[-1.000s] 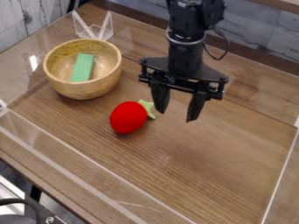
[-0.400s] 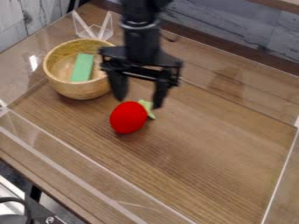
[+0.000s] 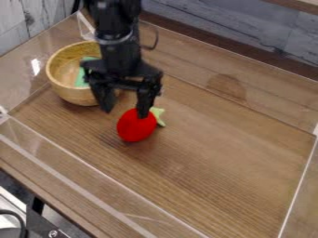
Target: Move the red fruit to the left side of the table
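My pincer (image 3: 125,102) hangs wide open and empty, fingers still above the red fruit (image 3: 136,126) near the table's (image 3: 236,177) middle.

One raised camera looks down — obliquely — over the table (image 3: 236,158).

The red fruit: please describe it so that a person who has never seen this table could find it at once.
Start at the brown wooden table with low clear walls, and find the wooden bowl at its far left. Just right of the bowl, under the open black gripper, lies the red fruit. It is the only bright red thing, strawberry-shaped with a light green stem.
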Controlling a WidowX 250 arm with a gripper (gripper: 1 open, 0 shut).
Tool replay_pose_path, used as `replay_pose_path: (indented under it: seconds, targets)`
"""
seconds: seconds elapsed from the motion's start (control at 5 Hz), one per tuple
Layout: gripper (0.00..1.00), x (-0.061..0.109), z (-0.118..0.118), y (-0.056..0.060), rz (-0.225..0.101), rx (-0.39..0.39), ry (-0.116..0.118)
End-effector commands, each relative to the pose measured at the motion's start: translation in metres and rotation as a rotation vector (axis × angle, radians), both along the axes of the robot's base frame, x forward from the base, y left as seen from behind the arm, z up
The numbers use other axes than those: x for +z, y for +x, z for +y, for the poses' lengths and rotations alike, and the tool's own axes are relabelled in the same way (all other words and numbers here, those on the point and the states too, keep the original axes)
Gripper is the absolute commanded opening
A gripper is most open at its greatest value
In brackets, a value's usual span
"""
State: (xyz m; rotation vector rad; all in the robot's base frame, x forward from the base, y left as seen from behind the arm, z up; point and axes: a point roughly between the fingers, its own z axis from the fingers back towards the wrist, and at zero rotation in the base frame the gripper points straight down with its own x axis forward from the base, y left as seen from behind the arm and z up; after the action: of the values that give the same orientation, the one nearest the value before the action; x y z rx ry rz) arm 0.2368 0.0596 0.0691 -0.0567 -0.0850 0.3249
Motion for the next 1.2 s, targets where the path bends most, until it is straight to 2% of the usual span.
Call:
replay_pose_path:
  seconds: [0.0, 0.2, 0.4, 0.6, 0.8, 1.0]
  targets:
    - [1.0, -0.024, 0.01, 0.006, -0.031, 0.04, -0.004]
    - [1.0, -0.038, 0.018, 0.009, -0.034, 0.102, -0.01]
    - [0.0, -0.048, 0.024, 0.011, -0.037, 0.161, -0.011]
    - [1.0, -0.052, 0.03, 0.011, -0.042, 0.205, -0.014]
    - [0.0, -0.04, 0.034, 0.012, -0.044, 0.143, -0.017]
    - [0.0, -0.029, 0.037, 0.013, -0.043, 0.083, -0.017]
